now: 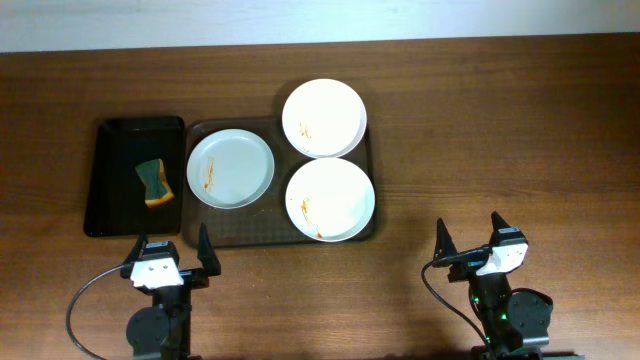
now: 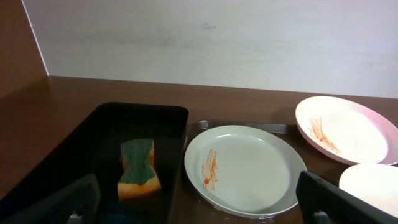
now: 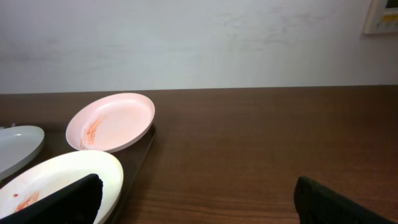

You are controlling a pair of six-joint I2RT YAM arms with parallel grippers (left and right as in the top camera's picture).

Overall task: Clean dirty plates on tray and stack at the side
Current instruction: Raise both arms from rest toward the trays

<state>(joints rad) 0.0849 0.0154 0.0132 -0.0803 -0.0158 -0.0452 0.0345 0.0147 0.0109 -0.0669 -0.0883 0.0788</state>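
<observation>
Bench (image 1: 500, 120): brown wood. Free room for a stack at the right of the overhead frame.

Tray (image 1: 240, 228): centre of frame, carrying all three plates, each with orange-red smears. None wiped yet, by my reading.

Black tray (image 1: 115, 170): left of frame, just beside the big tray.

Upper plate (image 1: 323, 118): overhangs the tray's top and right rim, and sits tilted in the right wrist view. Main hazard: pressing down while wiping could rock it or tip it onto the bench.

Lower plate (image 1: 330, 198): very close to the upper one; I cannot tell whether they touch. Dragging either may nudge the other.

Left plate (image 1: 230, 168): flat, against the tray's left edge. Its shallow rim gives little to pinch, so a slip is likely.

Sponge (image 1: 154, 183): green over yellow, lying in the black tray. If the grip is too shallow it may squash and twist.

Left tool (image 1: 172, 238): lower left, fingers spread, holding nothing.

Right tool (image 1: 469, 225): lower right, also spread and empty, well apart from the plates. A wiped plate could skate unless this tool steadies it.
</observation>
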